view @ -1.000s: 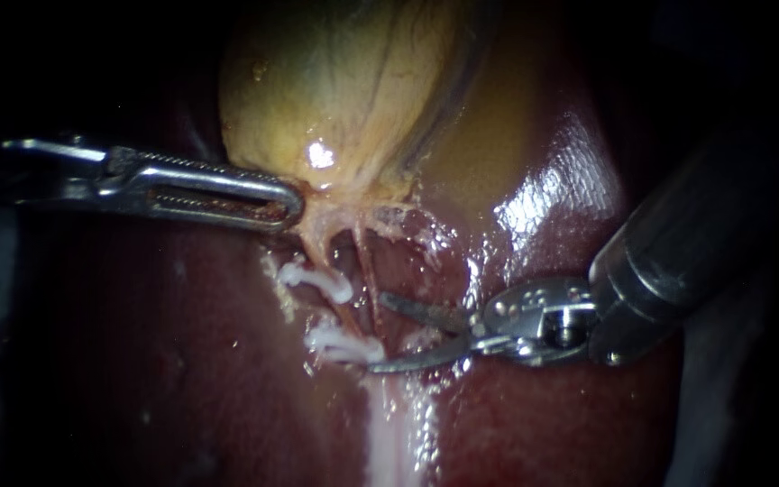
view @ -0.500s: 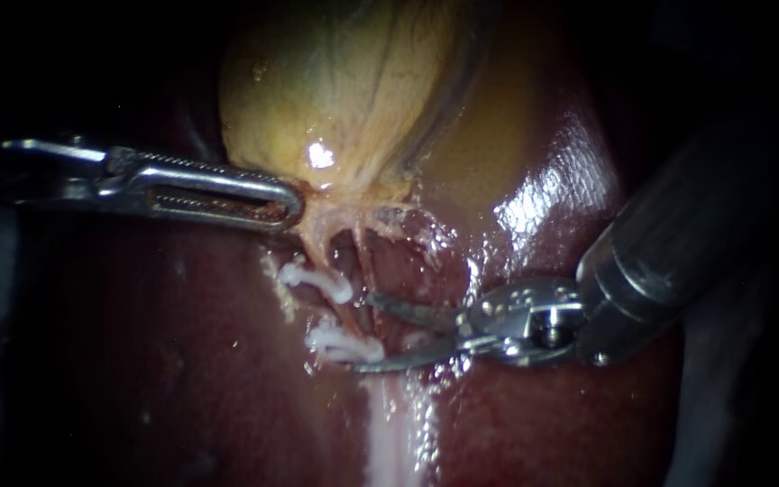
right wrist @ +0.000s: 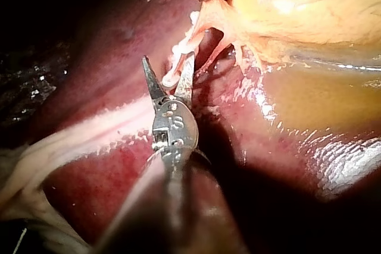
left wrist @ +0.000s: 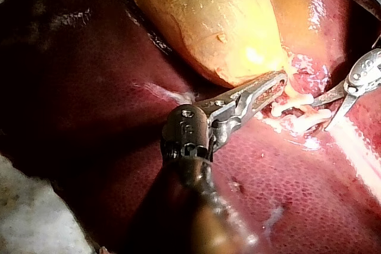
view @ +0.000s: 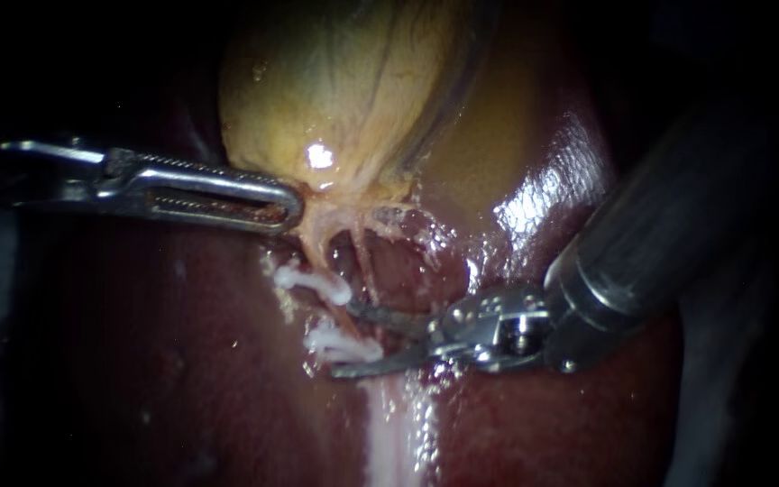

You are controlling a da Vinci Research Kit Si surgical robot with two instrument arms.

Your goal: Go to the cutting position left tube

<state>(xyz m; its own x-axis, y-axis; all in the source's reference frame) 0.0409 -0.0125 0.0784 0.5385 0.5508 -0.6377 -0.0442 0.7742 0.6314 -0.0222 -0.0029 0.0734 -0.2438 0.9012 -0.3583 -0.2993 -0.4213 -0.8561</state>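
The yellow gallbladder [view: 344,99] lies on the dark red liver [view: 182,361]. My left instrument [view: 283,204] is shut on the gallbladder's neck, also seen in the left wrist view [left wrist: 269,86]. Two thin tubes run down from the neck: the left tube [view: 319,245] carries two white clips [view: 313,280], [view: 344,345]. My right instrument [view: 346,340] comes in from the right with its blades open. The upper blade tip reaches the left tube between the clips and the lower blade lies under the lower clip. In the right wrist view a white clip [right wrist: 176,66] lies between its open blades [right wrist: 168,66].
A pale white band [view: 389,433] runs down the liver below the clips. The right tube [view: 362,261] lies just beside the left one, close to the upper blade. Glossy wet liver [view: 543,198] rises behind my right instrument's shaft.
My right instrument has moved left toward the tubes with its blades still open, so the blade tips now reach the clipped left tube. The left instrument has held still.
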